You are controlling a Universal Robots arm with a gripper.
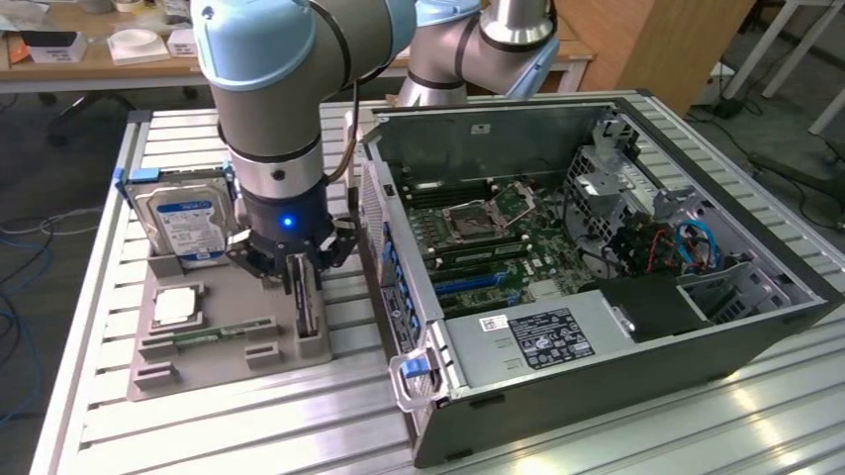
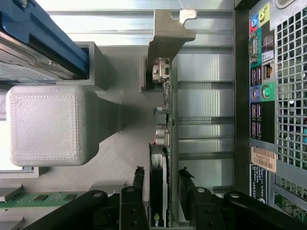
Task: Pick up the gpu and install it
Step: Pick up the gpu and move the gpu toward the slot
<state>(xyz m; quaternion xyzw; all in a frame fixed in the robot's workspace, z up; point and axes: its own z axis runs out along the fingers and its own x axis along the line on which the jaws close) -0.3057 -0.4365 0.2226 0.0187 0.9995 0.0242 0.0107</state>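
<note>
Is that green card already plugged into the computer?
No, the gpu stands on edge in the gray tray on the table, outside the open computer case.

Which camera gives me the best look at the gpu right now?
The wrist view: the gpu runs edge-on, bracket included, into the open claw. In the exterior view it is a thin dark strip under the claw.

a robotics lab: robot arm (image 1: 264, 89) over an aluminium slat bench (image 1: 198, 426), an opened computer tower (image 1: 568, 257), cluttered desk (image 1: 79, 69) and floor cables (image 1: 27, 233) behind.
</note>
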